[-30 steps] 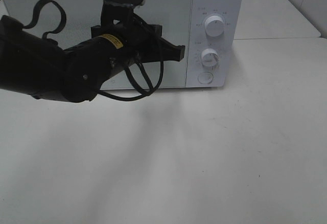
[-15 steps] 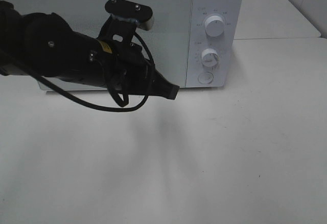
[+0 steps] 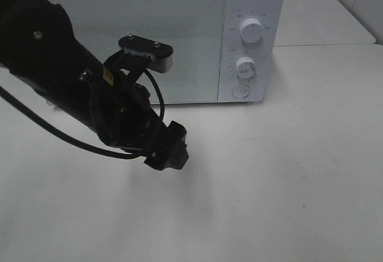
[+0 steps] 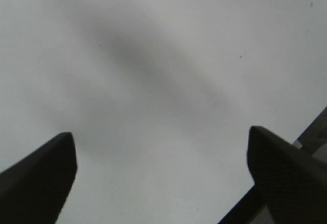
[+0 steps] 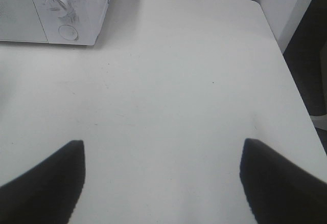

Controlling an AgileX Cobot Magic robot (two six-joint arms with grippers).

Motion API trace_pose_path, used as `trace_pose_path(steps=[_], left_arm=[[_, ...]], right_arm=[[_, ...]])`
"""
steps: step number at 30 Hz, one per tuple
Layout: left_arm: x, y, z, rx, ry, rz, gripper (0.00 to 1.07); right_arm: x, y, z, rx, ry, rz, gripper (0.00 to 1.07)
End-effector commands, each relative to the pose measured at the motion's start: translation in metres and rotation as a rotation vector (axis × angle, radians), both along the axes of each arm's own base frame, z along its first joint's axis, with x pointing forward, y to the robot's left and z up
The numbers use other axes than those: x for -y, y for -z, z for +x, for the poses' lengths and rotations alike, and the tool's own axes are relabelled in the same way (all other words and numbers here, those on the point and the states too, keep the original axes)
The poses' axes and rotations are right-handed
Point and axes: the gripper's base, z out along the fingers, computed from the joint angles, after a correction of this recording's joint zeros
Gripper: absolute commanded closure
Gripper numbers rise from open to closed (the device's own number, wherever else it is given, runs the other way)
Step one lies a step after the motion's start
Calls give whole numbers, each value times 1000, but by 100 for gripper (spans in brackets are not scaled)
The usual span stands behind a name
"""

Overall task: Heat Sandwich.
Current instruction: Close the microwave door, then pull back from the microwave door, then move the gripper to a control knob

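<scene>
The white microwave [image 3: 191, 34] stands at the back of the table with its door shut; the right wrist view catches its lower knob corner [image 5: 64, 9]. The sandwich is out of view. My left gripper [image 3: 169, 149] hangs low over the table in front of the microwave door, pointing down and toward the front. In the left wrist view the left gripper [image 4: 161, 137] is open, its fingers [image 4: 41, 168] wide apart with only bare table between them. My right gripper [image 5: 163, 144] is open too, over bare table right of the microwave, and holds nothing.
Two dials [image 3: 251, 30] [image 3: 246, 66] and a round button [image 3: 240, 91] sit on the microwave's right panel. A black cable [image 3: 66, 139] loops under the left arm. The white table [image 3: 287, 172] ends at a right edge [image 5: 294, 81] seen from the right wrist.
The left arm has pulled away from the microwave door and swung down toward the table's front. Its gripper, shut before, now stands open. The right gripper has not moved.
</scene>
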Motion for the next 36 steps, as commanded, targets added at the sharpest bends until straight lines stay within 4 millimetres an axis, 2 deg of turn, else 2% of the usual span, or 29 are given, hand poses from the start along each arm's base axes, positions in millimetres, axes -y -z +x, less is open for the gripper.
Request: trace_pose_path(steps=[1,2,4,6,7,9,11,12,14,15,17,19,20,22,24,25,28,29,30,33,34,36], left_arm=[[-11,-10,-3,-48,-51,121,9],[-19,-16,-2,-67,-62,209,9],[-28,-23,0,-87,-80,252,9],[-34,-26,2,-94,-97,255,9],[-48,-36,9,-97,-147,242,9],[-63,-45,14,-105,-201,221,9],[-71,-48,16,-108,-223,215,9],[-90,-58,19,-119,-266,208,9],[-109,-67,21,-126,-320,208,9],[-109,-67,21,-126,-320,208,9],[-137,-80,19,-147,-405,212,9],[-153,-88,16,-157,-457,210,9],[-153,-88,16,-157,-457,210,9],[-175,-101,7,-164,-527,205,9],[-187,-109,0,-168,-562,204,9],[-187,-109,0,-168,-562,204,9],[-204,-125,-19,-160,-589,205,9],[-211,-133,-30,-140,-610,194,9],[-211,-133,-30,-140,-610,194,9],[-218,-136,-49,-109,-637,177,9],[-221,-135,-63,-96,-647,171,9],[-222,-133,-70,-88,-651,172,9]], right_arm=[[0,-1,-3,41,-2,0,32],[0,-1,-3,41,-2,0,32],[0,-1,-3,41,-2,0,32],[0,-1,-3,41,-2,0,32],[0,-1,-3,41,-2,0,32],[0,-1,-3,41,-2,0,32],[0,-1,-3,41,-2,0,32],[0,-1,-3,41,-2,0,32],[0,-1,-3,41,-2,0,32],[0,-1,-3,41,-2,0,32],[0,-1,-3,41,-2,0,32],[0,-1,-3,41,-2,0,32],[0,-1,-3,41,-2,0,32],[0,-1,-3,41,-2,0,32],[0,-1,-3,41,-2,0,32],[0,-1,-3,41,-2,0,32],[0,-1,-3,41,-2,0,32],[0,-1,-3,41,-2,0,32],[0,-1,-3,41,-2,0,32],[0,-1,-3,41,-2,0,32],[0,-1,-3,41,-2,0,32],[0,-1,-3,41,-2,0,32]])
